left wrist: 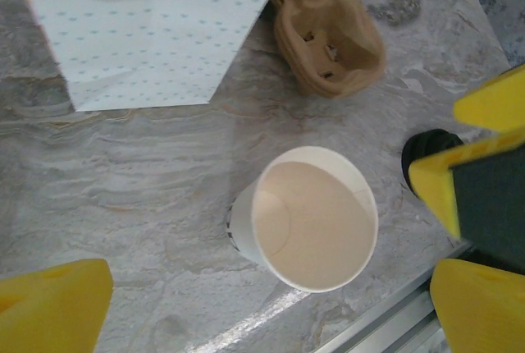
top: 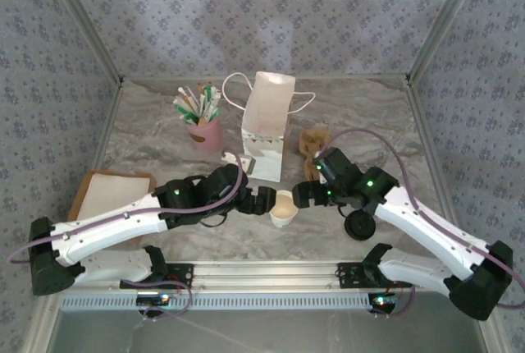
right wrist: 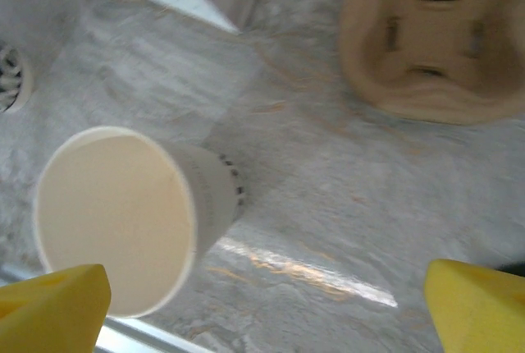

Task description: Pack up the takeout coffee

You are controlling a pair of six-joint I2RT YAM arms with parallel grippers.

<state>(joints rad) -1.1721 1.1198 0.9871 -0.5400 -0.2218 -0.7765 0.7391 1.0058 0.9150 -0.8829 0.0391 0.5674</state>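
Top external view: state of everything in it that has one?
paper cup: upright, no lid, looks empty
black lid: off the cup, lying on the table
paper bag: standing, top open
cup carrier: on the table, slots empty
pink cup: upright, holding stirrers
left hand: open, holding nothing
right hand: open, holding nothing

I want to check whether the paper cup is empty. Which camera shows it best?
The left wrist view: the paper cup sits whole and sharp, its inside seen down to the base. The right wrist view shows it blurred near the lower left corner; the top external view shows it small and far.
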